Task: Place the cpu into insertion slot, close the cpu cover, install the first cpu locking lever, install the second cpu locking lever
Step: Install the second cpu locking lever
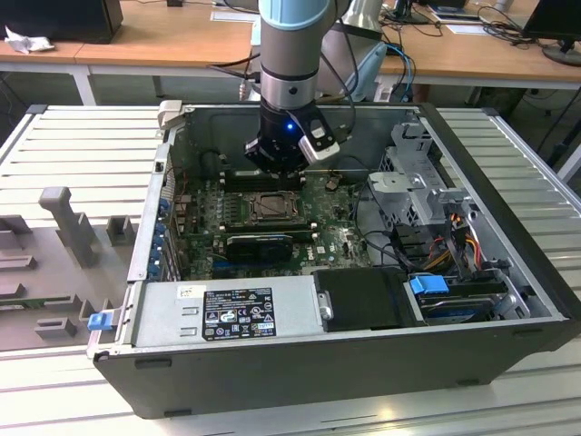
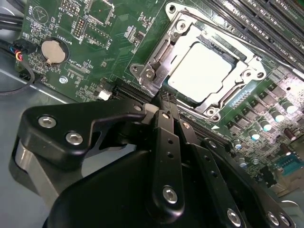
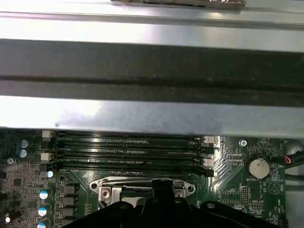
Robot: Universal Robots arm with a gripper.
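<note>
You are looking at an open computer case (image 1: 363, 363) lying on its side, with the green motherboard (image 1: 318, 232) at the bottom of it. Take the socket (image 1: 270, 207) on that board as your landmark. In the second wrist view the chip (image 2: 202, 71) lies flat inside the socket (image 2: 256, 76), its pale silvery top facing up. The cover (image 2: 159, 57) lies flat around the chip, which shows through its square window.

Your gripper (image 1: 275, 163) hangs directly above the far edge of the socket in the exterior view, low inside the case. In the second wrist view the gripper (image 2: 164, 102) has its two black fingers (image 2: 166, 137) pressed together with nothing between them, and the tips sit just beside the cover's edge. You cannot tell from these pictures whether the tips touch the metal.

The long black memory slots (image 3: 128, 152) run just beyond the socket (image 3: 142, 187) in the first wrist view, and a round silver coin battery (image 3: 259, 167) sits on the board off to one side of it. The grey power supply (image 1: 227, 313) lies along the near wall of the case, well apart from the socket.
</note>
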